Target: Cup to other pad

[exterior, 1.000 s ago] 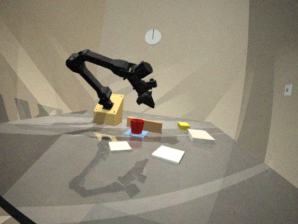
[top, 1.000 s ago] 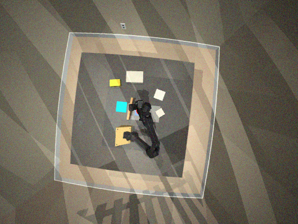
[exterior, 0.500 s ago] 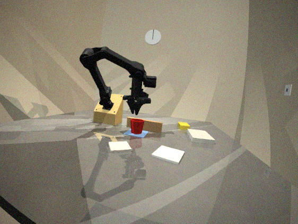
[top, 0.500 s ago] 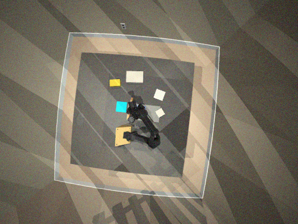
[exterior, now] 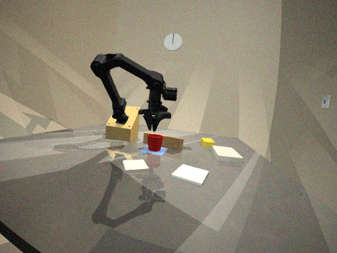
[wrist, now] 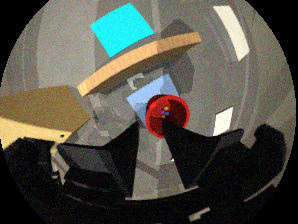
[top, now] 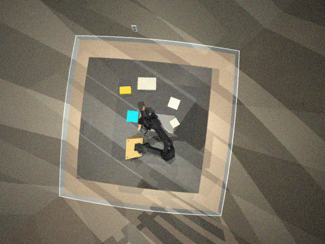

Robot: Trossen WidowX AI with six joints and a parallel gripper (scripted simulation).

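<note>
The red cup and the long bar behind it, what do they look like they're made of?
The cup looks like plastic: a uniform saturated red, smooth walls, thin rim, though the finish is hard to judge. The bar looks like wood or fibreboard: flat tan colour, matte, sharp square edges, faint grain visible, but this is a guess.
</note>
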